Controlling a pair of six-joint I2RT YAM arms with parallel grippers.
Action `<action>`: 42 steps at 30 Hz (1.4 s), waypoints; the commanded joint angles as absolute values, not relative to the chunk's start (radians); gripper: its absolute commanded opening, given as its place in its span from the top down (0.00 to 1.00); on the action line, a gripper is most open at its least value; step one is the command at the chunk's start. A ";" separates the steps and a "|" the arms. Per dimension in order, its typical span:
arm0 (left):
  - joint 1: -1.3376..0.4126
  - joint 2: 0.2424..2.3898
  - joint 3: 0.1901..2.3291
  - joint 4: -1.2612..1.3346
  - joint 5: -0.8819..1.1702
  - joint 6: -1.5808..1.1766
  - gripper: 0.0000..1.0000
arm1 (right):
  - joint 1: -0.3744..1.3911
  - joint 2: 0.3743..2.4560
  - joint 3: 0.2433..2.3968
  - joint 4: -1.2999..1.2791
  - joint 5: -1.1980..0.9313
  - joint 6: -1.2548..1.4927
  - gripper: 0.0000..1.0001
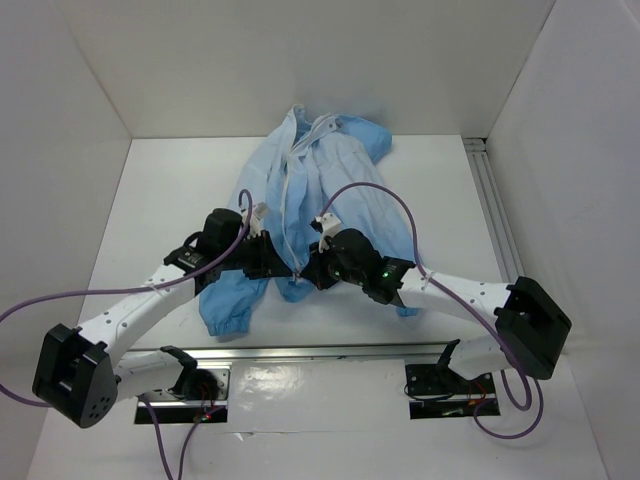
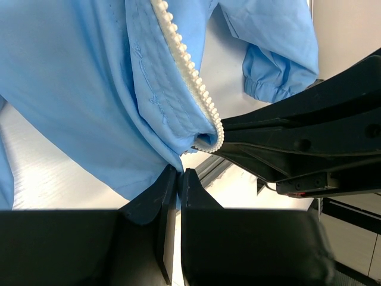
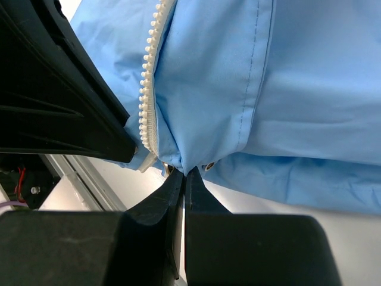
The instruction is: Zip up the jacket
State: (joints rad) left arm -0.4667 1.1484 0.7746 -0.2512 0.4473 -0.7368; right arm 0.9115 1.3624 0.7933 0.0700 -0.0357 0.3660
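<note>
The light-blue jacket (image 1: 320, 190) lies on the white table, collar at the far end, hem toward the arms. Its white zipper strip (image 1: 292, 205) runs down the front. My left gripper (image 1: 291, 268) and right gripper (image 1: 309, 272) meet at the bottom hem by the zipper's lower end. In the left wrist view my left gripper (image 2: 179, 173) is shut on the jacket (image 2: 89, 89) hem just below the zipper teeth (image 2: 190, 74). In the right wrist view my right gripper (image 3: 184, 174) is shut on the jacket (image 3: 250, 77) hem beside the zipper teeth (image 3: 147, 101). A small metal part shows next to it.
White walls close in the table on the left, back and right. A metal rail (image 1: 330, 352) runs along the near edge between the arm bases. One gathered cuff (image 1: 225, 318) lies near the left arm. Purple cables loop over both arms.
</note>
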 commanded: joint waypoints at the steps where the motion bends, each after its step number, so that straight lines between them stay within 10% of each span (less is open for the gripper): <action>1: -0.474 1.140 0.805 -0.207 0.483 -0.735 1.00 | 0.904 1.367 0.848 0.055 -0.003 0.367 1.00; 42: -0.474 1.092 0.693 -0.034 0.376 -0.762 1.00 | 0.904 1.345 0.848 0.066 -0.038 0.417 1.00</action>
State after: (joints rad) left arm -0.4683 1.1065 0.7006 -0.0971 0.3305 -0.7811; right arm 0.9096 1.3685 0.8112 0.0582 -0.0631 0.4110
